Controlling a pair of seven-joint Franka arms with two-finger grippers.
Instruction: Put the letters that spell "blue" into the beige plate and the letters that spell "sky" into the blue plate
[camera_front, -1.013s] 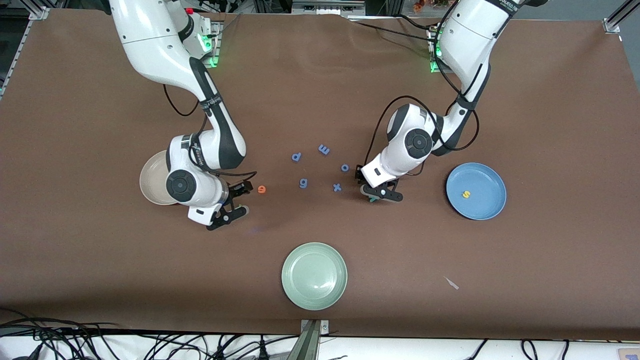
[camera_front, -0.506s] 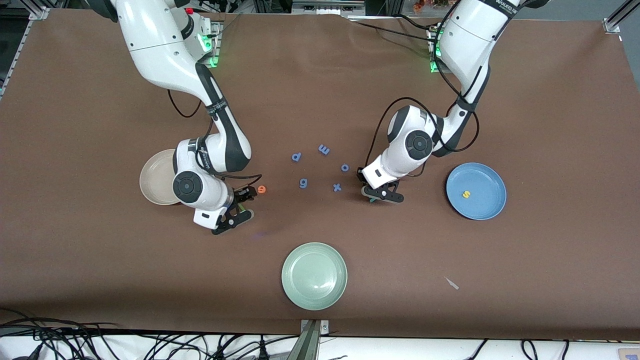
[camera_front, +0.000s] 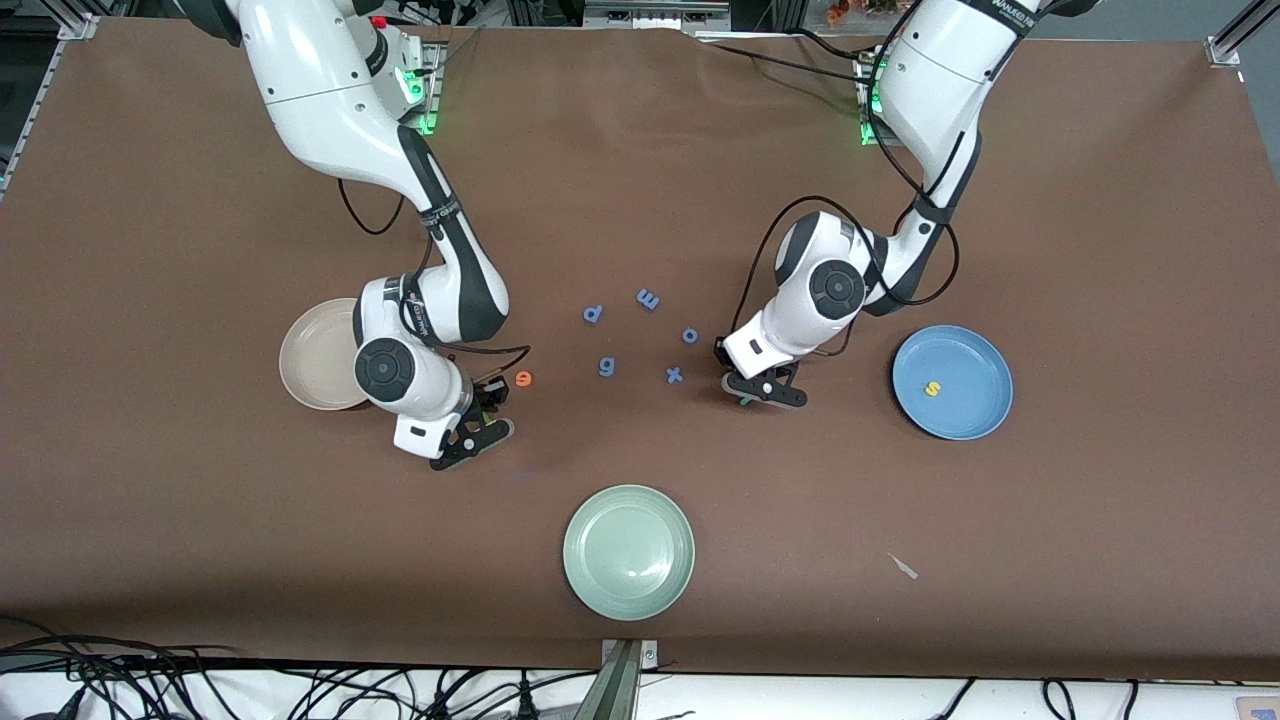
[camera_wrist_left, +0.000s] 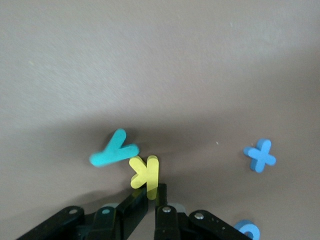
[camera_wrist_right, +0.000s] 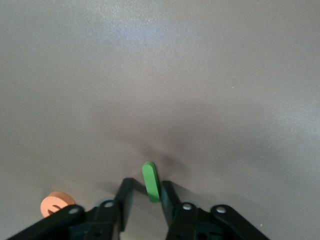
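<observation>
Across the whole front view: brown tabletop (camera_front: 1000, 150), both arms reaching down onto it.
Lower centre of the frame: round pale green plate (camera_front: 628, 552), nearest the front camera.
Mid-height, toward the left arm's end: round medium-blue plate (camera_front: 975, 360), holding the small yellow foam s (camera_front: 932, 389).
Mid-height, toward the right arm's end: round beige plate (camera_front: 312, 355), partly covered by the right arm's wrist.
Left claw (camera_front: 765, 392): down at the tabletop between the blue plate and the loose blue letters, clenched on the yellow foam k (camera_wrist_left: 145, 171), whose stem sits between the fingertips.
Right claw (camera_front: 492, 410): down at the tabletop just beside the beige plate, closing on the green straight foam l (camera_wrist_right: 151, 181), which stands on edge between the fingers.
Teal foam y (camera_wrist_left: 114, 150): flat on the tabletop, touching the k.
Orange foam e (camera_front: 524, 378): on the tabletop just beside the right claw.
Centre of the frame: five small blue foam letters (camera_front: 593, 314), scattered between the two claws, among them a blue x (camera_wrist_left: 260, 155).
</observation>
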